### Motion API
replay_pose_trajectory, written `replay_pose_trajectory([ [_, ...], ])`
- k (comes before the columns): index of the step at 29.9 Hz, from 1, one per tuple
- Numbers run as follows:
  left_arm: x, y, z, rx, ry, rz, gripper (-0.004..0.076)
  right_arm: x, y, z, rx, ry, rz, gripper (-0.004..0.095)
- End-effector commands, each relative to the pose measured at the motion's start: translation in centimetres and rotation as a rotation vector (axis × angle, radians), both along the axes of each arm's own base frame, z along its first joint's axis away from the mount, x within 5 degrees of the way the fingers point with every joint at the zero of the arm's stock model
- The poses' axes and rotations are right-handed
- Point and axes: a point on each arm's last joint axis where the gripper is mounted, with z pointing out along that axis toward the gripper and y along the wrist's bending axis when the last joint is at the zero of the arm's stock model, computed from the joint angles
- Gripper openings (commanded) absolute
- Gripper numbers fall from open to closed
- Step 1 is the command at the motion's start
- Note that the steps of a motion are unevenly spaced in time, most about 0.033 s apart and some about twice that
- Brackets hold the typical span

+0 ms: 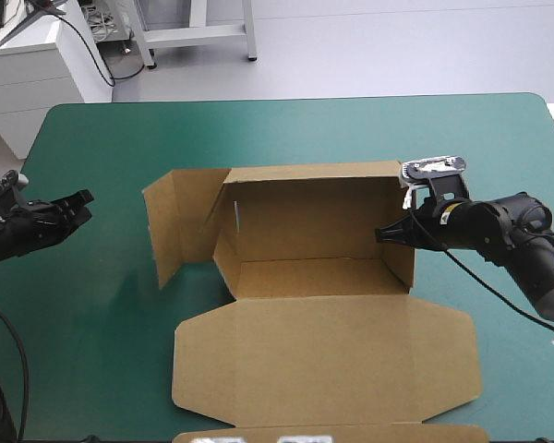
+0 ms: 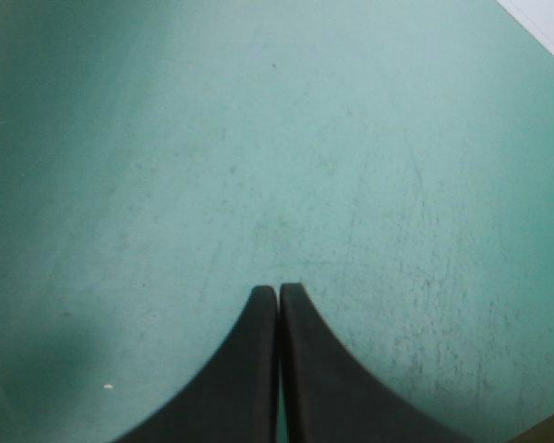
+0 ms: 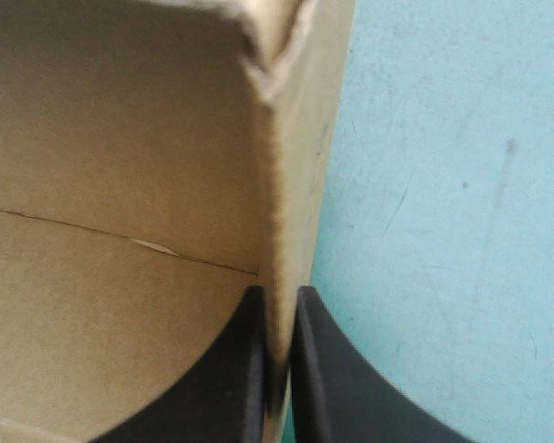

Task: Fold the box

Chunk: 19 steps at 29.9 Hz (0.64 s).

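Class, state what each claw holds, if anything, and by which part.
The right claw grips the box by its raised right-hand end wall. The left claw, shut, holds nothing.

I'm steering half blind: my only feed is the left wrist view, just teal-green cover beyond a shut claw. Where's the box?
Observer: The box stands in the middle of the teal-green cover, apart from the left claw.
Operator: Is the right claw on it?
Observer: Yes, the right claw is shut on the box's right end wall, the board pinched in it.
Operator: And the lid?
Observer: The lid lies flat on the cover, toward the near edge.
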Motion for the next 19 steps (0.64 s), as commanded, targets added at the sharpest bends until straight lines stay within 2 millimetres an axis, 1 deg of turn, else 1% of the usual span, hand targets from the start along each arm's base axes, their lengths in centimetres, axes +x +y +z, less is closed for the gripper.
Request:
replay_pose_trajectory([
  [1, 0.1, -0.1, 1.8, -0.025, -0.077, 0.040, -0.0008, -0.6, -0.5, 1.7, -0.005, -0.001, -0.017, 0.0003],
  [4, 0.1, -0.1, 1.8, -0.028, -0.075, 0.035, -0.0008, -0.5, -0.4, 0.9, -0.019, 0.067, -0.014, 0.0003],
  [9, 0.0, -0.2, 1.8, -0.041, -0.072, 0.025, -0.0008, 0.1, 0.1, -1.5, -0.061, 0.260, 0.031, 0.0002],
  [14, 0.0, -0.2, 1.8, -0.042, -0.074, 0.028, -0.0008, 1.5, 0.6, -3.0, -0.081, 0.284, 0.063, 0.0001],
  [17, 0.0, -0.2, 1.8, -0.049, -0.072, 0.033, -0.0008, 2.6, 0.9, -3.3, -0.099, 0.283, 0.073, 0.0001],
  [19, 0.0, -0.2, 1.8, -0.050, -0.070, 0.035, -0.0008, 3.7, 1.2, -3.1, -0.103, 0.271, 0.081, 0.0000],
])
